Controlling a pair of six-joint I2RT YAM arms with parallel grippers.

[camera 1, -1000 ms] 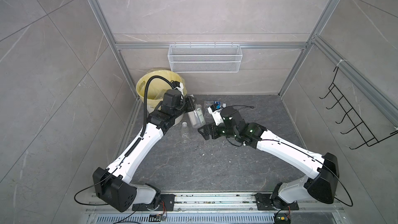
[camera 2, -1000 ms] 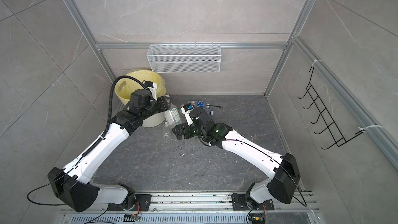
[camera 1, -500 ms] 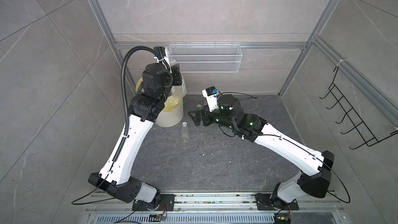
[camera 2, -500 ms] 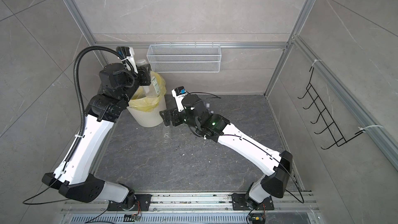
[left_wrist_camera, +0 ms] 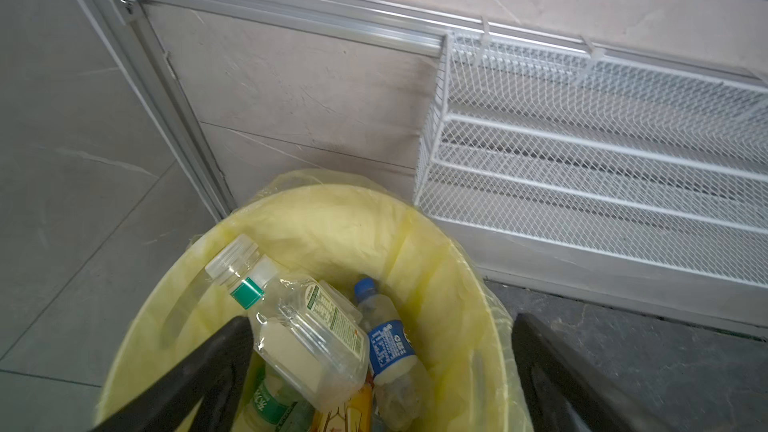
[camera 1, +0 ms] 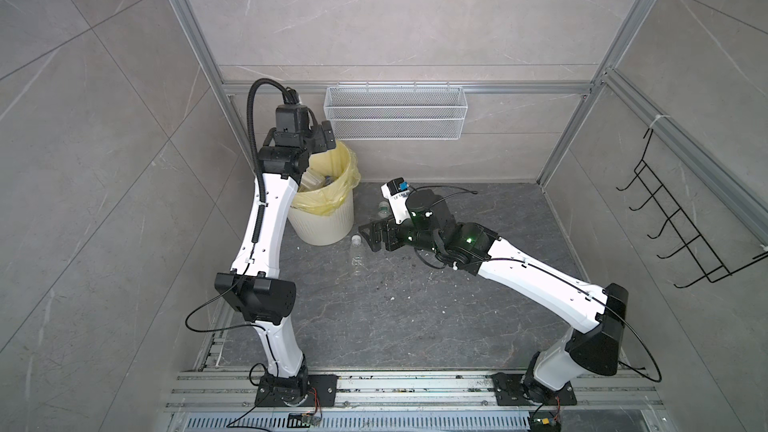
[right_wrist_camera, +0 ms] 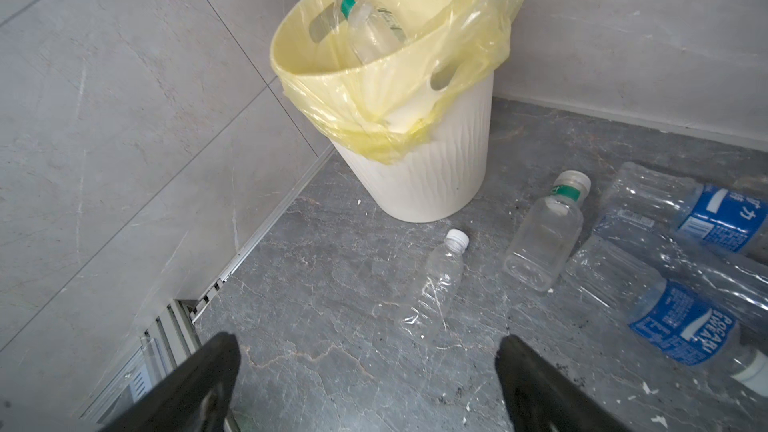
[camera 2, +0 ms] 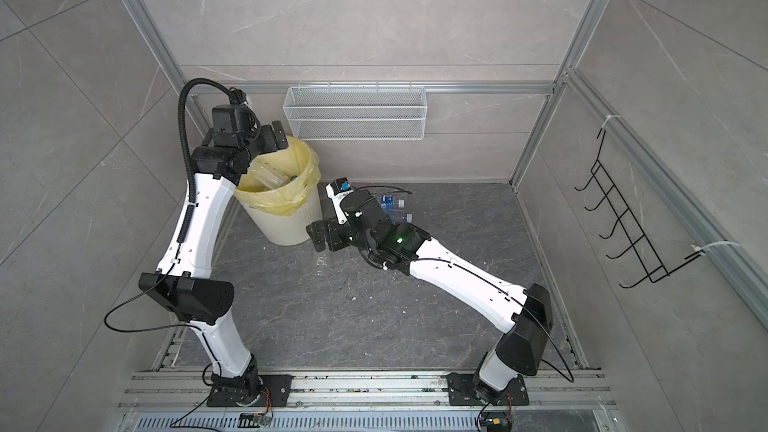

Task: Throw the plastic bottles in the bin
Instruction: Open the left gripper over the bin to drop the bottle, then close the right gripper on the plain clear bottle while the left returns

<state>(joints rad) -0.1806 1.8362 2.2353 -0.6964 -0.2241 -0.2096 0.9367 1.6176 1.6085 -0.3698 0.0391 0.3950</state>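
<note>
The remaining plastic bottles lie on the floor (camera 1: pixel 374 317) near its far edge, just beside the bin (camera 1: pixel 323 228), which stands in the far left corner. They are a small clear white-capped bottle (right_wrist_camera: pixel 440 280), a square green-banded bottle (right_wrist_camera: pixel 544 238) and three large crumpled bottles, two with blue labels showing. Judged empty, they should be light, thin-walled, slippery and easily crushed or set rolling. Grip across the mid-body, square to the long axis, not at the cap or the tapered shoulder. The right gripper (right_wrist_camera: pixel 368 340) hovers near the small bottle with jaws spread wide, holding nothing. The left gripper (left_wrist_camera: pixel 382 322) hangs over the bin mouth, jaws likewise wide and empty. One second ago the left gripper was down at the floor beside the bin. Half a second ago it carried a clear bottle above the rim. A square clear bottle (left_wrist_camera: pixel 303 334), apparently the same one, now lies atop the heap inside. The right gripper has shifted toward the bin's foot.
</note>
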